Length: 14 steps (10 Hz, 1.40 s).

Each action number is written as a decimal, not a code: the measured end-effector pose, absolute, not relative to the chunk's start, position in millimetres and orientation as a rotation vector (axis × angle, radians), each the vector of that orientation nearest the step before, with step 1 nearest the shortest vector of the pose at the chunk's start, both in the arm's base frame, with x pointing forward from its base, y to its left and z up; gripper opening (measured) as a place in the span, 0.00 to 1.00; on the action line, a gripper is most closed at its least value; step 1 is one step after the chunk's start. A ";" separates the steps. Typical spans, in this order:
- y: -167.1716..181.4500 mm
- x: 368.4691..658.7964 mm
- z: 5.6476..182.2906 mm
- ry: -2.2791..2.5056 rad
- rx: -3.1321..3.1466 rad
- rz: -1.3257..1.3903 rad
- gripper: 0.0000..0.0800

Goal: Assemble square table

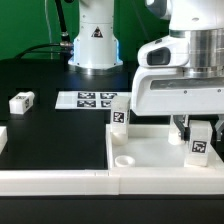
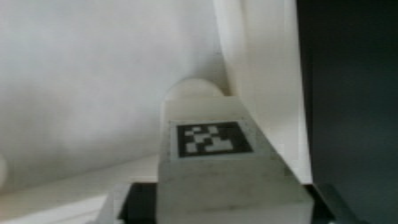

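The square table's white tray-like tabletop [image 1: 160, 165] lies at the front of the black table, a round socket [image 1: 125, 158] showing in one corner. A short white tagged leg [image 1: 200, 146] stands upright over the tabletop's part on the exterior view's right. My gripper [image 1: 198, 130] comes down from above and is shut on its upper part. In the wrist view the leg [image 2: 214, 140] fills the space between my fingers, above the tabletop [image 2: 89, 80] and close to its raised rim [image 2: 258, 60]. The leg's top shows between my fingers.
A second tagged leg [image 1: 118, 112] stands on the tabletop near its far edge. Another leg [image 1: 22, 100] lies on the black table at the exterior view's left. The marker board [image 1: 85, 99] lies in front of the robot base [image 1: 95, 40].
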<state>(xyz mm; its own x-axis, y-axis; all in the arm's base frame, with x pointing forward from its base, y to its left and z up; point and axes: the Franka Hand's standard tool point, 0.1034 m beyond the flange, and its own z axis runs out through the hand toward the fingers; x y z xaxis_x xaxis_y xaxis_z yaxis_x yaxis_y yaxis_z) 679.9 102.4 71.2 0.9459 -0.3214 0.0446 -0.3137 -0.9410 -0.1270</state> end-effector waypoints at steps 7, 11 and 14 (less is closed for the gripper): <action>103.9 675.0 70.9 1.751 -2.359 0.133 0.37; 104.4 674.1 67.5 2.066 -2.068 0.158 0.37; 115.9 673.8 68.3 1.704 -2.401 0.101 0.66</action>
